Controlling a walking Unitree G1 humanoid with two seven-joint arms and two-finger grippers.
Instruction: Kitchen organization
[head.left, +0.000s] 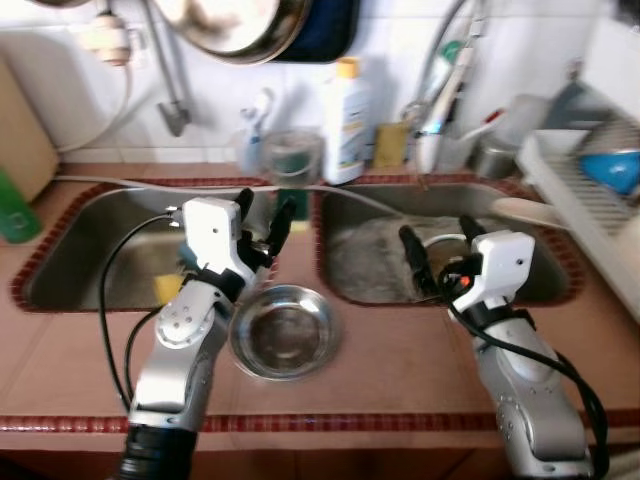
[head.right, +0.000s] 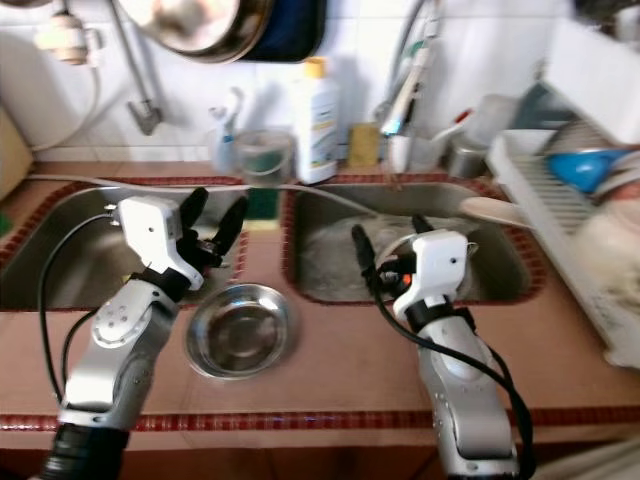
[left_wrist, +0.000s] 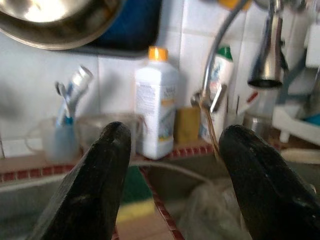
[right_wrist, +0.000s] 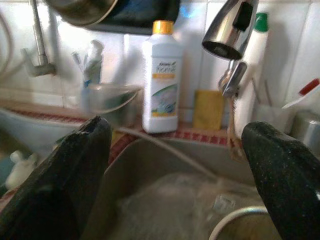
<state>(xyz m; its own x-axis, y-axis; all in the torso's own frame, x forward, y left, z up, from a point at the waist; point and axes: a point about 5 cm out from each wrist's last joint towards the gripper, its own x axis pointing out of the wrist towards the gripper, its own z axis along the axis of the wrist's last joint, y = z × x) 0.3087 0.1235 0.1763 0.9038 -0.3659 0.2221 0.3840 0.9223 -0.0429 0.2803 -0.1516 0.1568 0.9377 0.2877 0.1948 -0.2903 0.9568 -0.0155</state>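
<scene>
**Steel bowl on counter, both grippers released above the sinks**

Steel bowl (head.left: 283, 330) sits empty on the tiled counter (head.left: 390, 375), on the strip in front of the divider between the two sinks, near the counter's front edge. Bare tile lies to its right, up to the right arm.

Left gripper (head.left: 266, 218) hangs just behind the bowl, over the divider and the left sink's (head.left: 100, 250) inner rim, fingers spread apart and holding nothing. Right gripper (head.left: 438, 250) is over the right sink (head.left: 370, 260), fingers likewise parted and empty, well apart from the bowl.

Obstructions and surroundings:
- A yellow-green sponge (head.left: 290, 215) lies on the divider just beyond the left fingers.
- A second yellow sponge (head.left: 166, 288) shows in the left sink beside the left arm.
- A pot rim (right_wrist: 240, 222) sits in the right sink under the right gripper; its contents cannot be made out.
- On the back ledge stand a white bottle (head.left: 345, 120), a clear cup with a toothbrush (head.left: 255, 135), and a yellow block (right_wrist: 208, 110).
- The tap (right_wrist: 227, 27) hangs over the right sink.
- A pan (head.left: 235, 25) hangs on the wall above.
- A dish rack (head.left: 590, 190) with a blue bowl (head.left: 612, 170) closes off the right end of the counter.
</scene>
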